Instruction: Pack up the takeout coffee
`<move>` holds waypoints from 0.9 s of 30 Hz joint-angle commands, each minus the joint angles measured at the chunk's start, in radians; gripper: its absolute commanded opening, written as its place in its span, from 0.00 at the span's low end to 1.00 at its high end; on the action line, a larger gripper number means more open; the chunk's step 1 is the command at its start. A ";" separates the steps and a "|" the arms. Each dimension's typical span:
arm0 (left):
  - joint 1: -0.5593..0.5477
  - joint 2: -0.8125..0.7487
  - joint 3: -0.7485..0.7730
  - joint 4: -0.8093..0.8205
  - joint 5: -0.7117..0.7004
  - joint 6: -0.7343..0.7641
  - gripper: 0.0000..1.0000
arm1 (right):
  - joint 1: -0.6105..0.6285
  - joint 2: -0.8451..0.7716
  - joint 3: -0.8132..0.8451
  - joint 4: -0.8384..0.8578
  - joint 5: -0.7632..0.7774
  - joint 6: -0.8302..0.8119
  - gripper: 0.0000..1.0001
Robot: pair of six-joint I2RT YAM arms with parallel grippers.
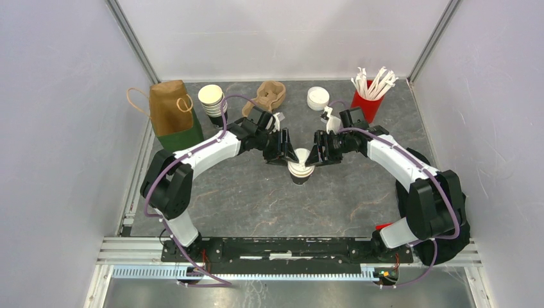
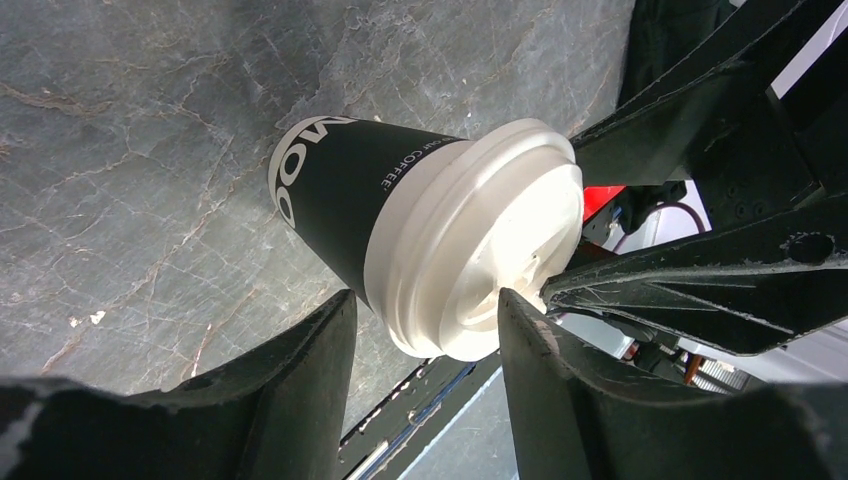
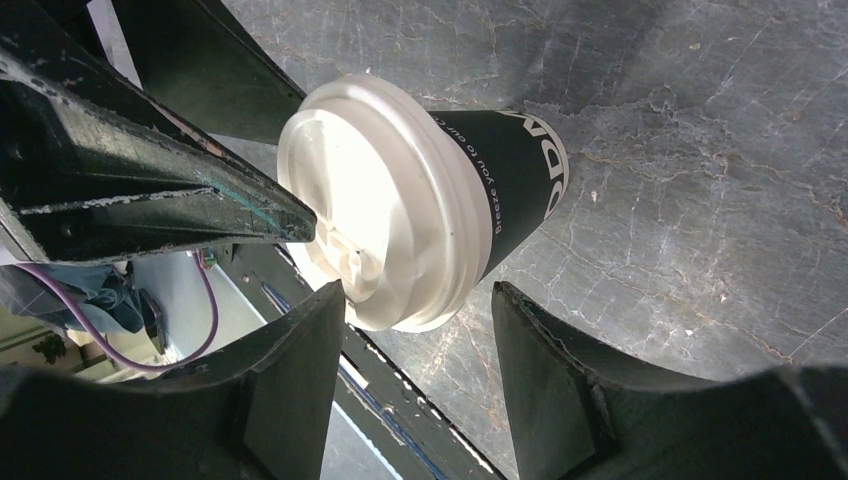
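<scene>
Both grippers meet over the takeout coffee (image 1: 299,173), which stands upright near the middle of the table (image 1: 244,199), its black body closed by a white lid (image 2: 480,230). The left gripper (image 1: 286,154) reaches in from the left with its jaws partly spread. Its wrist view shows the near edge of the lid lying in the gap between its fingers (image 2: 300,390). One tip sits against the rim, but whether it presses cannot be told. The right gripper (image 1: 316,155) mirrors it from the other side — jaws likewise partly spread, the lid's edge between its fingers (image 3: 560,390). Neither pair looks clamped on the cup. Each wrist view also shows a finger of the opposite gripper reaching onto the top of the lid, so the two sets of fingers crowd one another just above the cup.

Everything else stands well apart from the coffee, along the far edge of the table. From left to right:
- an upright brown paper bag (image 1: 172,115) with a green base and looped handles, its inside hidden
- a stack of lidless cups (image 1: 210,97) just beside the bag
- a cardboard cup carrier (image 1: 266,102)
- a short stack of white lids (image 1: 317,98)
- a red cup (image 1: 367,106) holding a bunch of white straws (image 1: 375,80) that fan out of its mouth
</scene>
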 commanded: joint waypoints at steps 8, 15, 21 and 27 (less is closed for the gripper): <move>-0.003 -0.044 -0.008 -0.011 0.017 0.045 0.60 | 0.022 -0.028 0.035 -0.033 0.016 -0.033 0.64; -0.004 -0.053 -0.015 -0.019 0.020 0.048 0.60 | 0.020 -0.023 0.103 -0.036 0.093 -0.043 0.68; -0.003 -0.050 -0.011 -0.019 0.023 0.052 0.59 | 0.029 -0.001 0.135 -0.055 0.110 -0.055 0.65; -0.004 -0.051 0.002 -0.019 0.039 0.052 0.58 | 0.074 0.002 0.182 -0.125 0.209 -0.085 0.62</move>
